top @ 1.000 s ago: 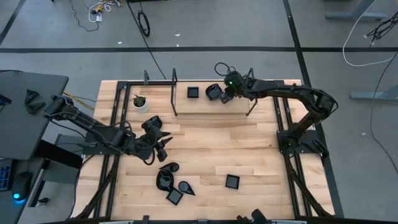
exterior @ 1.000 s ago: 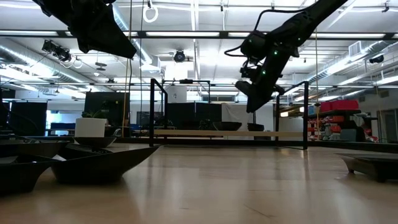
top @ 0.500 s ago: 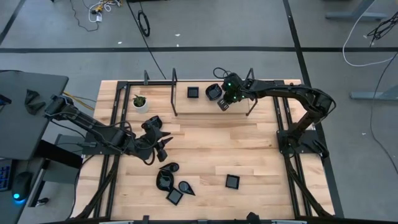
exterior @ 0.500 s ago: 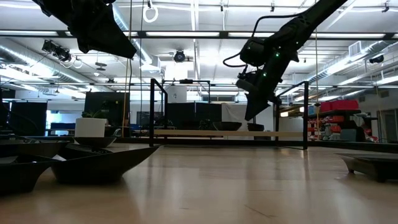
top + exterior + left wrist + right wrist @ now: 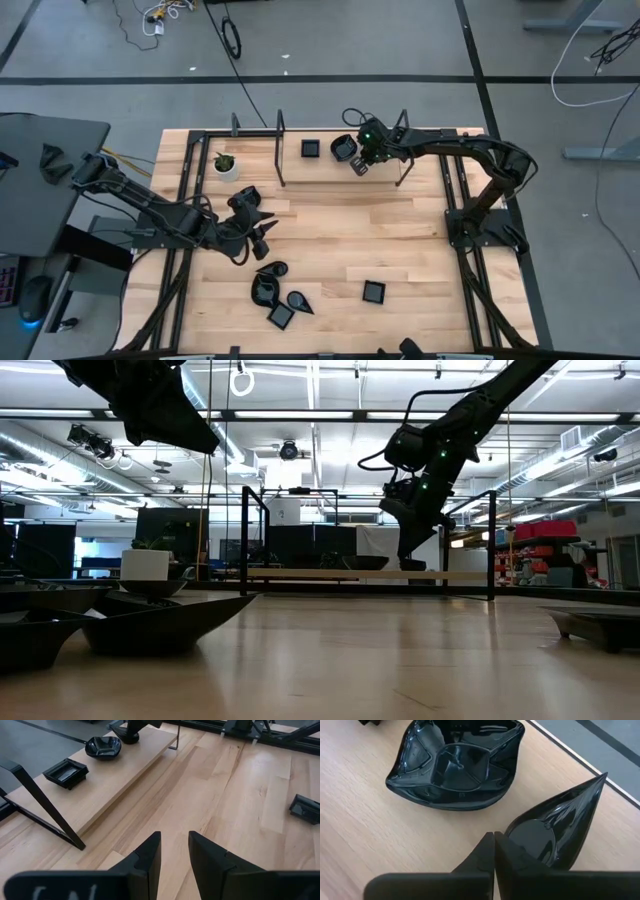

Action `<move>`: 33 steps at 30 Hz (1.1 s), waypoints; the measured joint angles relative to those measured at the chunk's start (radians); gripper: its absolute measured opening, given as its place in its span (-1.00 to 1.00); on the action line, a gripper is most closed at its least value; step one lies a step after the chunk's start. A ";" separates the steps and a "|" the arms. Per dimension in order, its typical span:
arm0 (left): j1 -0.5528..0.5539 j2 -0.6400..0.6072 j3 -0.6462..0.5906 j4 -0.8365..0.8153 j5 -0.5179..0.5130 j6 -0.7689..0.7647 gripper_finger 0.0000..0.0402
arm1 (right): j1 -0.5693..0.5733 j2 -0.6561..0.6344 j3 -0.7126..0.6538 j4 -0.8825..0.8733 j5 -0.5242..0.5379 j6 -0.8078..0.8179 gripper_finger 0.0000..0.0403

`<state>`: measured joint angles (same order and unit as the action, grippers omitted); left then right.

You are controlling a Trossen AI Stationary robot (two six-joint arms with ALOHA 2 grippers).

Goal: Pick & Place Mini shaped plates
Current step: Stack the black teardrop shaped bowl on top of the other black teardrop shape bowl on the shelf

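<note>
Seen from above, the left pincer (image 5: 262, 240) hovers over the wooden tabletop (image 5: 340, 240), its fingers parted and empty, near a cluster of black mini plates (image 5: 277, 297). A white plant pot (image 5: 226, 165) sits left of the raised shelf (image 5: 300, 165). Farther right, the right pincer (image 5: 358, 166) hangs at the shelf; only its wrist view shows the fingers pressed together, holding nothing, between a rounded plate (image 5: 457, 765) and a teardrop plate (image 5: 555, 830). A black rail (image 5: 280, 148) stands nearby

The right tool (image 5: 493, 851) hides the near rim of the teardrop plate (image 5: 555, 832) beside it.
</note>
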<state>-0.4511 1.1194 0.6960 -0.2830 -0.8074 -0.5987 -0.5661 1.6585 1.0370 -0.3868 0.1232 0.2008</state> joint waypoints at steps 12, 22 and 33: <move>0.000 0.000 0.000 0.000 0.000 0.000 -0.47 | -0.004 0.006 0.000 -0.007 0.000 0.019 -0.99; 0.000 0.000 0.000 0.000 0.000 0.000 -0.47 | -0.007 0.010 0.000 -0.019 0.027 0.026 -0.99; 0.000 0.000 0.000 0.000 0.000 0.001 -0.47 | -0.006 -0.007 0.000 0.026 0.073 0.021 -0.99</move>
<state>-0.4511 1.1194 0.6960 -0.2829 -0.8074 -0.5980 -0.5720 1.6512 1.0370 -0.3603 0.1961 0.2220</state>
